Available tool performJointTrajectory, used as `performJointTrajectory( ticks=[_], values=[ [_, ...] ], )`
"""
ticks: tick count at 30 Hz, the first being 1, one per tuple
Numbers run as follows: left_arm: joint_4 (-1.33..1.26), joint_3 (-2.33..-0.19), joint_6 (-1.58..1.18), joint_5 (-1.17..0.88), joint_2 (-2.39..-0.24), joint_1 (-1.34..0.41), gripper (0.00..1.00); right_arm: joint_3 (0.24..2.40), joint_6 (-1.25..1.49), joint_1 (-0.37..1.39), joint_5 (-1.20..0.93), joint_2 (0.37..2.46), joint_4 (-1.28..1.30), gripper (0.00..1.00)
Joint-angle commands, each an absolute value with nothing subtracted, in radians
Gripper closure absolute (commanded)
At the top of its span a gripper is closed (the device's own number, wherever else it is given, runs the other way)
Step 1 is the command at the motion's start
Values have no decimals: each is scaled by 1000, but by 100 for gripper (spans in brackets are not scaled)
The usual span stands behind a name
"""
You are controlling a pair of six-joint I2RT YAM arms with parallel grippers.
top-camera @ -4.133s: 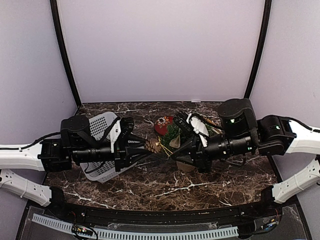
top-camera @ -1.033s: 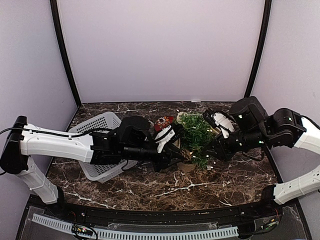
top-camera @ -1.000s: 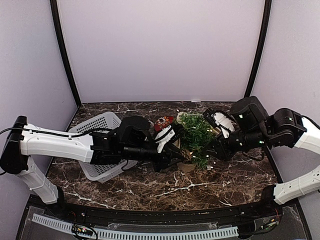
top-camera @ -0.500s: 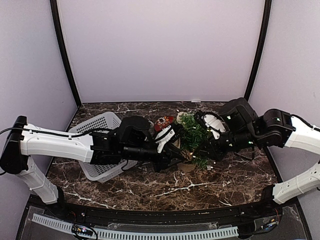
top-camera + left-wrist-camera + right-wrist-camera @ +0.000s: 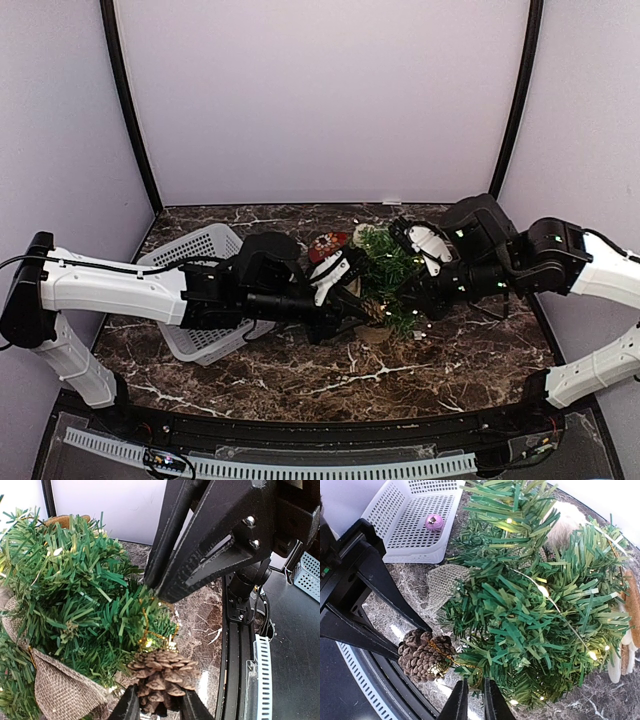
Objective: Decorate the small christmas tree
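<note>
**Student:** Centre of the figure: where does the small christmas tree (image 5: 388,272) stand?

**Tutor:** On the marble table (image 5: 300,372), to the right of the white basket (image 5: 196,262) and between the two arms. Burlap (image 5: 442,581) wraps its foot.

**Student:** How will it handle?

**Tutor:** It looks light and easily tipped. The needle branches look soft and springy, so they should yield to a push and then recoil. The thin light string (image 5: 542,591) threaded through them looks prone to snagging. A sideways shove high up would probably rock the whole tree. The safest hold is low, at the wrapped foot. A single outer branch tip would also do, raised gently so a loop can slip over it.

**Student:** And the ornament?

**Tutor:** A pine cone (image 5: 161,677) on a gold loop (image 5: 149,639), at the tree's lower edge. The left gripper (image 5: 160,707) pinches the cone from both sides.

**Student:** The right gripper (image 5: 474,702)?

**Tutor:** At the tree's edge, just beside the cone, with its fingers drawn almost together and a slim gap between them. Whether the loop lies in that gap cannot be told.

**Student:** Anything left to hang?

**Tutor:** One purple ball (image 5: 434,522) lies in the basket.
</note>
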State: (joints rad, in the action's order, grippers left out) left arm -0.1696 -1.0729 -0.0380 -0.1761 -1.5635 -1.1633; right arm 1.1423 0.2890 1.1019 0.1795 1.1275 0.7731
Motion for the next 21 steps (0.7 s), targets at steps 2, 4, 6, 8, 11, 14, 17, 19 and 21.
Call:
performJointTrajectory(
  ticks=[2, 4, 6, 8, 11, 14, 17, 19, 21],
  values=[
    [-177, -1084, -47, -186, -1547, -1163, 72, 1130, 282, 1097, 188, 1137, 743, 85],
    [-178, -1084, -49, -186, -1550, -1162, 72, 1126, 285, 1097, 201, 1141, 751, 87],
    [-178, -1081, -49, -188, -1553, -1163, 72, 1126, 290, 1097, 224, 1143, 762, 89],
    [-178, -1081, -49, -188, -1558, -1163, 72, 1126, 292, 1097, 235, 1149, 770, 90],
    [-179, -1082, -49, -189, -1567, -1163, 72, 1124, 295, 1096, 246, 1162, 776, 90],
    [-178, -1086, -47, -191, -1573, -1163, 72, 1126, 303, 1097, 266, 1170, 781, 90],
    [-177, -1086, -46, -192, -1577, -1163, 71, 1134, 305, 1096, 271, 1157, 785, 96],
    [-178, -1086, -46, -195, -1577, -1163, 72, 1139, 302, 1097, 259, 1145, 779, 100],
    [-180, -1086, -46, -195, -1578, -1163, 72, 1139, 300, 1097, 243, 1129, 767, 100]
  ],
)
